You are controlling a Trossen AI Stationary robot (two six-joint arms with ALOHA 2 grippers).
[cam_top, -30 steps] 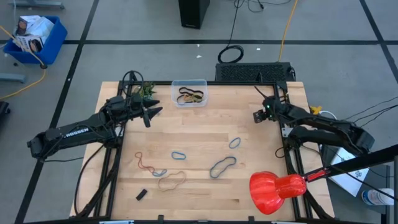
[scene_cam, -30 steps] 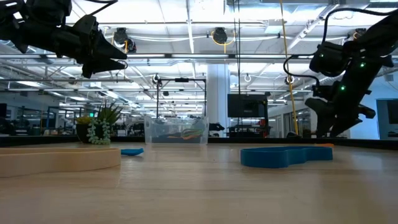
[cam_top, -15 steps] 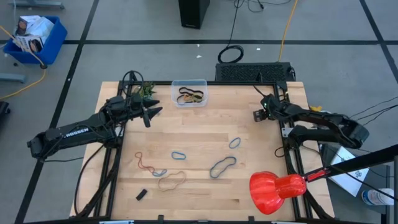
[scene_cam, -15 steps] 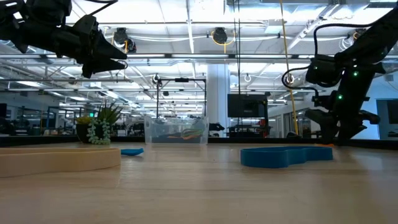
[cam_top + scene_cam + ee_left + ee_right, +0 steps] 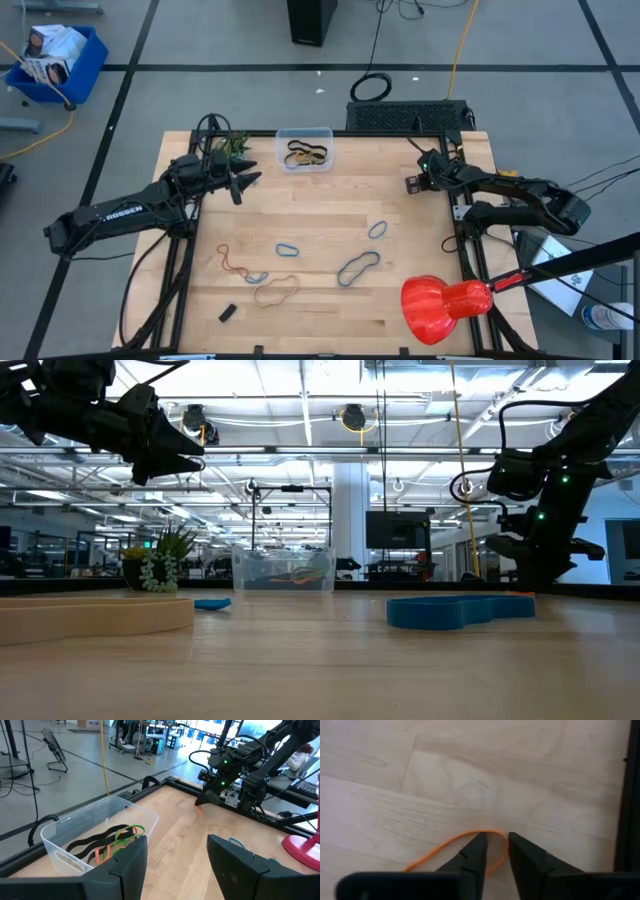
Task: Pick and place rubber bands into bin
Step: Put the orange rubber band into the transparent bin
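Observation:
The clear bin [image 5: 305,131] stands at the table's far edge with black, orange and green rubber bands [image 5: 107,842] in it. More rubber bands lie flat on the wood: blue ones [image 5: 378,229] [image 5: 288,249], a grey-blue one [image 5: 358,267], a red one [image 5: 232,262] and a tan one [image 5: 275,292]. An orange rubber band [image 5: 445,846] lies by the right edge. My right gripper [image 5: 495,840] points steeply down over its bend, fingers narrowly apart with a strand between them. My left gripper [image 5: 250,180] hangs open above the table, left of the bin. My right gripper comes from above, slanting down, with one fingertip [image 5: 479,842] on each side of the orange band's curved end [image 5: 492,832], which lies on the table. Whether the fingers touch the band I cannot tell.
A small black block [image 5: 227,312] lies near the front left. A red rounded object [image 5: 440,305] sits at the near right corner. A small plant [image 5: 235,148] stands left of the bin. A dark frame rail [image 5: 632,795] runs close beside the right gripper.
My right gripper has sunk toward the table by the right edge and tipped more steeply downward, coming down over the orange rubber band. The bands on the table lie where they were.

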